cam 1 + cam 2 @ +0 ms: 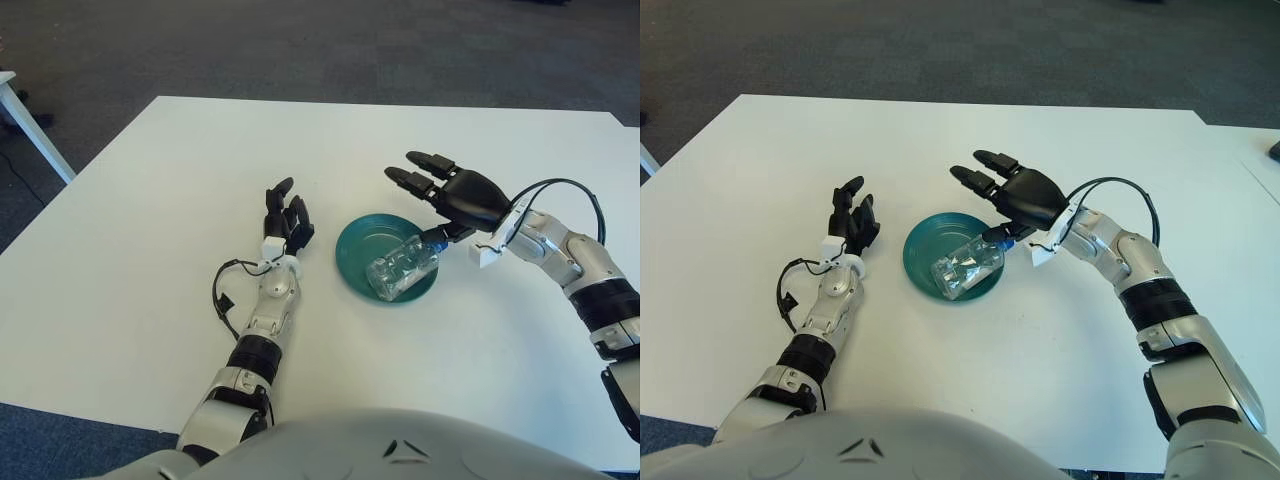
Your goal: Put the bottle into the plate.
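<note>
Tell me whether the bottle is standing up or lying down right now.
Lying down. The clear bottle rests on its side in the teal plate, its blue cap end toward the open right hand, which is not gripping it.

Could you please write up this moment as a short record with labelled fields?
surface: white table
plate: teal plate, right of the table's middle
bottle: clear bottle with a blue cap, lying on its side in the plate, cap toward the right robot hand
right robot hand: right robot hand above the plate's far right edge, fingers spread, holding nothing
left robot hand: left robot hand shows left of the plate, fingers relaxed, idle
task state: bottle is in the plate, released
</note>
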Robot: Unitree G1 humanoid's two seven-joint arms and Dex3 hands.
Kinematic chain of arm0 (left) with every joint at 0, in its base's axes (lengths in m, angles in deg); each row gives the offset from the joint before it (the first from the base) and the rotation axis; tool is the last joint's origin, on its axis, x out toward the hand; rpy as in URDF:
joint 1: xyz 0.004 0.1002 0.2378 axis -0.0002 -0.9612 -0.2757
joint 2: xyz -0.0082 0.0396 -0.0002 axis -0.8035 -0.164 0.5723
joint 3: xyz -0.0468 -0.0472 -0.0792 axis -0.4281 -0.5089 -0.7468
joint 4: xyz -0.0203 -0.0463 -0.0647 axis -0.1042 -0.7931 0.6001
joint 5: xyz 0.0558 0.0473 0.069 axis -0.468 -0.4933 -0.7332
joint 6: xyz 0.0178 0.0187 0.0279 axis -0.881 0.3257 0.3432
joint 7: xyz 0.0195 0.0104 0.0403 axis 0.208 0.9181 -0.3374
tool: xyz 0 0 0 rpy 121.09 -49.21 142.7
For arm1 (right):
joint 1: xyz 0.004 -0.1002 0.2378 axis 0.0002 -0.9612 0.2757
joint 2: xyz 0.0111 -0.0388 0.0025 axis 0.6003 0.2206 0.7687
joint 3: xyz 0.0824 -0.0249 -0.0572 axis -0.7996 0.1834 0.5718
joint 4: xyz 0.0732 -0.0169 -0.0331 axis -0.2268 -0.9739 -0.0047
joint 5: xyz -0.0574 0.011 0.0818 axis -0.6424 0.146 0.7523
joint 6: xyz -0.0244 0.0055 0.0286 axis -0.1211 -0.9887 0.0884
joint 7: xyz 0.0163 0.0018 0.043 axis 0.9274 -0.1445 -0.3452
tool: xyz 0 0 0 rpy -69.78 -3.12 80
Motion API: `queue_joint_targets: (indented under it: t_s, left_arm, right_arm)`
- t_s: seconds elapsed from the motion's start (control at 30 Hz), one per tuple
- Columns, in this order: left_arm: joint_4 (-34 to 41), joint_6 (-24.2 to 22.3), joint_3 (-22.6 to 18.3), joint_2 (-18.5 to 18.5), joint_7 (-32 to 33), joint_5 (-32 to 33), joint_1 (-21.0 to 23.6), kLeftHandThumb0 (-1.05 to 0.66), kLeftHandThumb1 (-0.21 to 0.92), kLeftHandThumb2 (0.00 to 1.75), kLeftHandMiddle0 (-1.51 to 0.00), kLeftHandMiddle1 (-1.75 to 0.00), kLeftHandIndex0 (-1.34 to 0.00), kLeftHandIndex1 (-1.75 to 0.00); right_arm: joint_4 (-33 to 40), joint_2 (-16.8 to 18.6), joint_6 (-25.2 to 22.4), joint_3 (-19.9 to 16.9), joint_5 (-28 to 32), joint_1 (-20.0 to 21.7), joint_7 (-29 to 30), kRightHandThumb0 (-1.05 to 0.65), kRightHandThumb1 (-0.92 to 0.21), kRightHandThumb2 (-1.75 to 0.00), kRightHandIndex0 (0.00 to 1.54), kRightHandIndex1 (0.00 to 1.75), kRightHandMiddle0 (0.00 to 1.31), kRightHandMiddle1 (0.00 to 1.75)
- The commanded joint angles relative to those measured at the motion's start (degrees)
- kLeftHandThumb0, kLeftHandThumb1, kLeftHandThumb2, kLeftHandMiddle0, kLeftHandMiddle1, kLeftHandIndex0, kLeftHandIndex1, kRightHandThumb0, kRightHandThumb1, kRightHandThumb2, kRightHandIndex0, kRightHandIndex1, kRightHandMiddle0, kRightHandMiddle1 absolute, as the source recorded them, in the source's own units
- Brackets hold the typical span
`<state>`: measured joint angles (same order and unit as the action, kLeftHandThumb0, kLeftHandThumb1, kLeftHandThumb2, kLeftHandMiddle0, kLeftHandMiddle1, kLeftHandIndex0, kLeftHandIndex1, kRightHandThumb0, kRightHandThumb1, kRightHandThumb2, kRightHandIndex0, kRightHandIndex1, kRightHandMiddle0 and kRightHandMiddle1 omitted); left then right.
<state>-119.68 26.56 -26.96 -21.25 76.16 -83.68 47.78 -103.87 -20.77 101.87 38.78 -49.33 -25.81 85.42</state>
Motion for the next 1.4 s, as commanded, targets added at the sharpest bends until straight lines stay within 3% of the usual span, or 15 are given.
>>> queue_joint_targets:
  t_s: [0.0,0.1,0.13,0.3,0.43,0.5,0.67,0.87,1.13,1.37]
  left_arm:
    - [-2.3,-1.1,-0.2,5.5,-0.7,0.6,-3.9,-0.68,0.92,0.74,-0.58,-0.01,-0.12,-0.75]
    - [-3.7,1.2,-0.4,4.5,-2.6,0.7,-4.3,-0.7,0.92,0.74,-0.58,-0.01,-0.12,-0.75]
    - [-4.3,2.6,-0.6,3.8,-4.0,1.0,-4.6,-0.71,0.92,0.75,-0.58,-0.01,-0.11,-0.75]
    - [-4.5,6.3,-1.0,2.4,-7.5,1.4,-5.7,-0.74,0.92,0.77,-0.59,-0.01,-0.12,-0.76]
    - [-5.2,9.5,-2.2,1.6,-10.0,2.1,-6.4,-0.74,0.92,0.77,-0.63,-0.03,-0.15,-0.78]
    - [-5.1,9.9,-2.8,1.5,-10.7,2.5,-6.7,-0.73,0.92,0.75,-0.65,-0.04,-0.16,-0.78]
    - [-4.4,10.4,-4.0,1.2,-11.9,3.2,-7.5,-0.72,0.92,0.71,-0.67,-0.05,-0.2,-0.8]
    - [-2.3,9.9,-5.0,0.8,-12.7,3.1,-9.0,-0.73,0.92,0.7,-0.65,-0.03,-0.19,-0.8]
    - [-0.6,9.9,-6.7,0.0,-14.0,3.0,-10.1,-0.73,0.92,0.69,-0.63,-0.02,-0.19,-0.8]
    - [-0.2,10.4,-9.0,-0.7,-17.1,4.7,-10.6,-0.67,0.92,0.66,-0.65,-0.03,-0.2,-0.8]
  right_arm:
    - [-6.3,2.4,2.1,-1.5,7.2,2.0,-2.5,-1.05,-0.92,-0.84,0.0,0.0,0.0,0.0]
    - [-9.6,5.3,2.8,-3.8,17.8,1.8,-8.2,-1.05,-0.92,-0.84,0.0,0.0,0.0,0.0]
    - [-14.1,7.7,3.5,-5.6,22.2,2.3,-9.8,-1.05,-0.92,-0.84,0.0,0.0,0.0,0.0]
    - [-22.3,14.2,5.1,-10.0,32.2,3.2,-12.6,-1.05,-0.92,-0.85,0.09,0.03,0.1,0.06]
    - [-22.8,21.4,1.9,-16.9,46.6,1.5,-18.5,-0.97,-0.92,-0.74,0.24,0.01,0.06,0.47]
    - [-21.8,23.4,0.5,-18.6,49.6,0.6,-18.8,-0.89,-0.92,-0.68,0.28,0.01,0.06,0.59]
    - [-20.8,26.4,-1.4,-21.3,52.6,-0.4,-18.4,-0.73,-0.92,-0.59,0.37,0.03,0.08,0.74]
    - [-20.9,28.7,-4.9,-24.8,54.8,-0.8,-17.5,-0.63,-0.92,-0.56,0.46,0.06,0.11,0.79]
    - [-21.8,33.0,-8.2,-28.9,58.4,-2.4,-18.6,-0.59,-0.92,-0.59,0.57,0.1,0.16,0.82]
    - [-17.7,39.5,-9.1,-30.1,61.2,-6.4,-18.9,-0.61,-0.92,-0.6,0.67,0.14,0.24,0.86]
